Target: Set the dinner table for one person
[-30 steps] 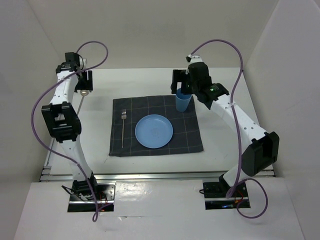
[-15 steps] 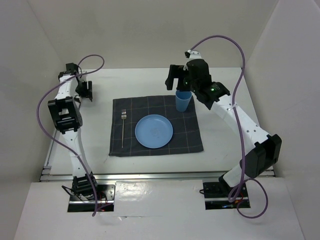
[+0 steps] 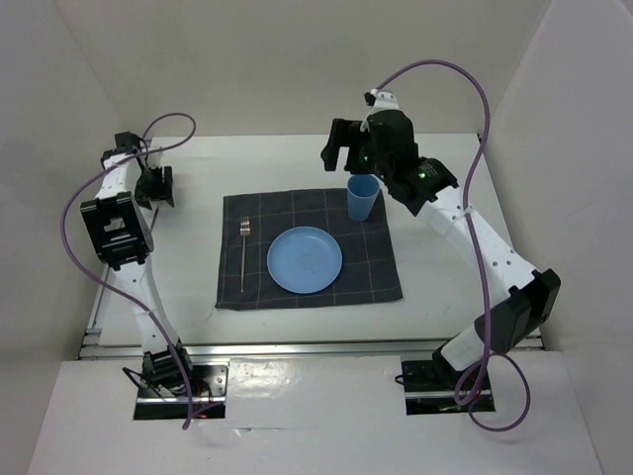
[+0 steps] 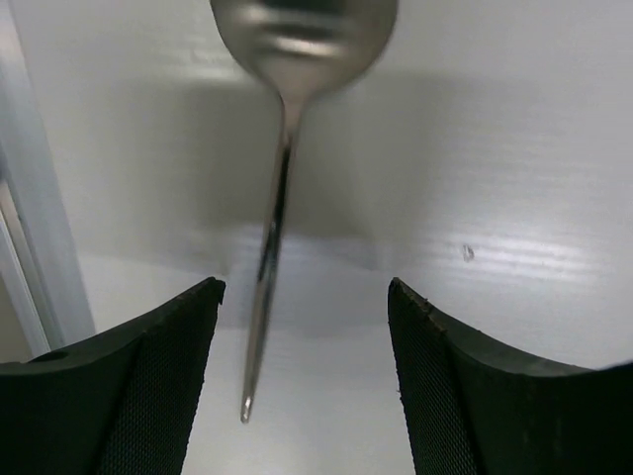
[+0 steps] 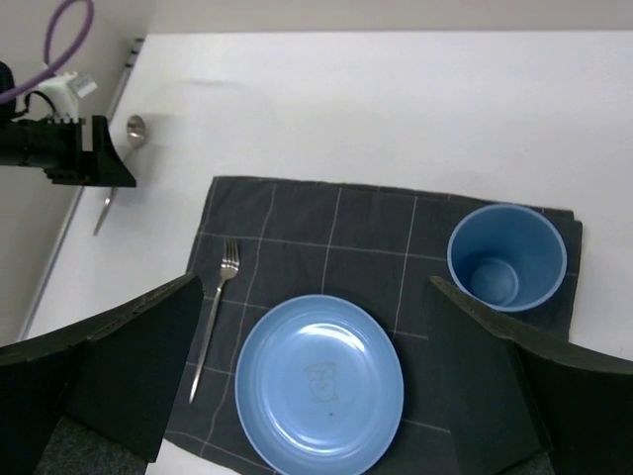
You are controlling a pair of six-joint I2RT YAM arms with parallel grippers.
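On the white dinner table (image 3: 425,287) lies a dark checked placemat (image 3: 381,277) with a blue plate (image 3: 305,260), a fork (image 3: 243,252) left of it and an upright blue cup (image 3: 363,198) at its far right corner. A metal spoon (image 4: 282,168) lies on the bare table at the far left; it also shows in the right wrist view (image 5: 134,129). My left gripper (image 4: 307,287) is open low over the spoon's handle, which lies between the fingers, nearer the left one. My right gripper (image 5: 316,280) is open and empty, high above the placemat.
A silver rail (image 5: 94,148) runs along the table's left edge, close beside the spoon. White walls (image 3: 297,69) enclose the table at the back and both sides. In the top view the left gripper (image 3: 153,186) hides the spoon.
My left gripper has moved lower at the far left of the table. My right gripper has drawn back up and left from the cup, which stands unmoved.
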